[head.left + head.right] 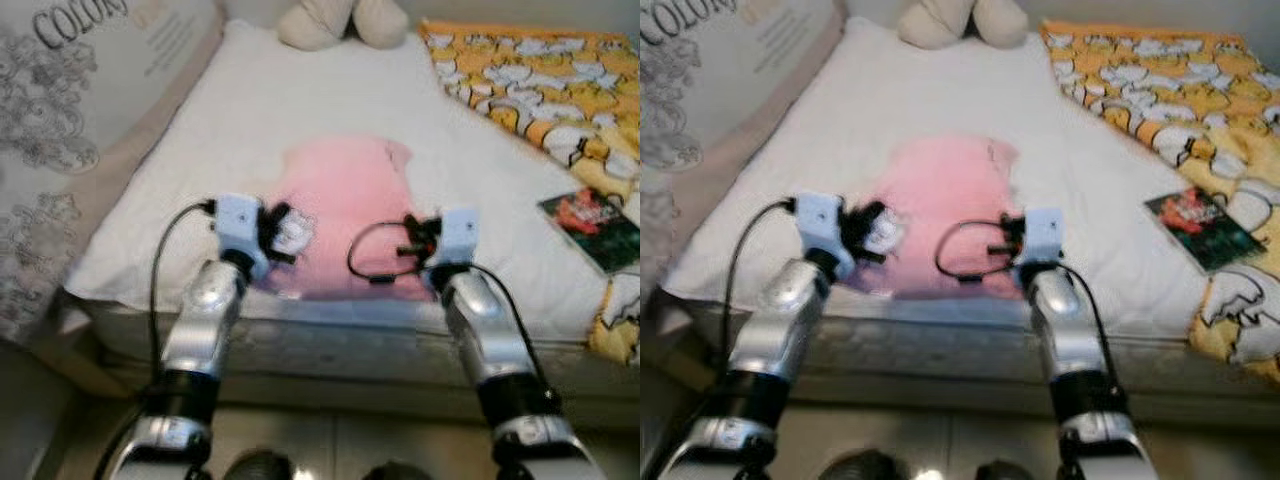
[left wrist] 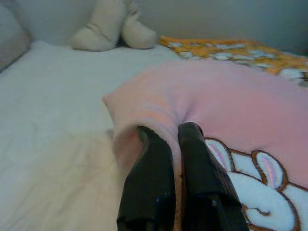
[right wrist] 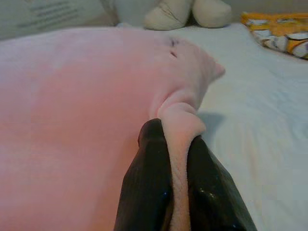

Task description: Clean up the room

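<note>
A plump pink pillow is held over the near half of the bed [image 1: 200,150], and both grippers have it by its side edges. The left gripper [image 2: 175,139] is pinched shut on a fold at the left edge, right beside a stitched bunny patch [image 2: 255,192]; the right gripper [image 3: 178,139] is clamped on a bunched ridge of the cloth at the right edge. Both arms reach over the mattress edge, level with each other, the pillow held between them. Further out, a plush toy [image 1: 340,20] sits at the head of the bed, a yellow patterned blanket [image 1: 540,80] covers the right side, a book [image 1: 592,228] lies near that blanket, and a large printed cushion [image 1: 70,120] leans along the left. By my reckoning this is the lifting step, with both grips made and the pillow already raised. Next should come an even move of both sides together, so the pillow stays square and neither pinch slips; the soft pile could pull free if one arm leads.
</note>
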Motion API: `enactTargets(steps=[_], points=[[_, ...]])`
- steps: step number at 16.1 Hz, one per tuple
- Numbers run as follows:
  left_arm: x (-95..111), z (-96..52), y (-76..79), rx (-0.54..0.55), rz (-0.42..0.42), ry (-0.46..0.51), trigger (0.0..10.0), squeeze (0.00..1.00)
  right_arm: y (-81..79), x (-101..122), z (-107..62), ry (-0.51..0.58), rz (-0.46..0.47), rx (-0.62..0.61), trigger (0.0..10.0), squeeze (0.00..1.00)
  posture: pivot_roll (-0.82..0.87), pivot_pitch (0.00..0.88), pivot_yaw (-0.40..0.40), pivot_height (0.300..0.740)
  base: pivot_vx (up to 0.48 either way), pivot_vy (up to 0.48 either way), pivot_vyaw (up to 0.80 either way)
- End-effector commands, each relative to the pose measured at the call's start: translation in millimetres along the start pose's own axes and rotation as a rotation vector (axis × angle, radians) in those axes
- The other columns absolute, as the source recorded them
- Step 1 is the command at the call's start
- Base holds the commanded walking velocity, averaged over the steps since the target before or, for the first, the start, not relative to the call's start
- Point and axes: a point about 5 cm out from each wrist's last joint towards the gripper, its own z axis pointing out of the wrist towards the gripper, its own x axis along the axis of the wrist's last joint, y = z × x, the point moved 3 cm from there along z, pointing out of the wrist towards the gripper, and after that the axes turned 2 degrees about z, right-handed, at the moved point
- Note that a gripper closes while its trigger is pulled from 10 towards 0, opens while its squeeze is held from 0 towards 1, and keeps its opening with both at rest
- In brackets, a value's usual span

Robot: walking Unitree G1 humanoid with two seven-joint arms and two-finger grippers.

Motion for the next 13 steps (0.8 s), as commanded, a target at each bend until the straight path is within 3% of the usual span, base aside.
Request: enactTargets(steps=[1, 6, 10, 13], points=[[12.4, -1.9, -23.8, 0.087, 0.021, 0.050, 0.0, 0.00, 16.5, 9.3, -0.5, 0.044, -0.006, -0.074, 0.0, 0.00, -0.02, 0.000, -0.008, 0.740, 0.000, 0.480, 0.00], [14.4, 0.8, -22.0, 0.085, 0.024, 0.060, 0.0, 0.00, 10.9, 13.2, 5.7, 0.060, -0.010, -0.050, 0.0, 0.00, -0.01, 0.000, -0.009, 0.740, 0.000, 0.474, 0.00], [8.0, -2.3, -29.9, 0.125, 0.023, 0.034, 0.0, 0.00, 10.3, 9.1, 3.7, 0.053, -0.016, -0.048, 0.0, 0.00, -0.01, 0.000, -0.009, 0.740, 0.000, 0.461, 0.00], [7.8, -4.0, -30.1, 0.146, 0.028, 0.039, 0.0, 0.00, 16.1, 10.2, 1.0, 0.066, -0.032, -0.063, 0.0, 0.00, -0.02, 0.000, -0.010, 0.740, 0.000, 0.000, 0.00]])
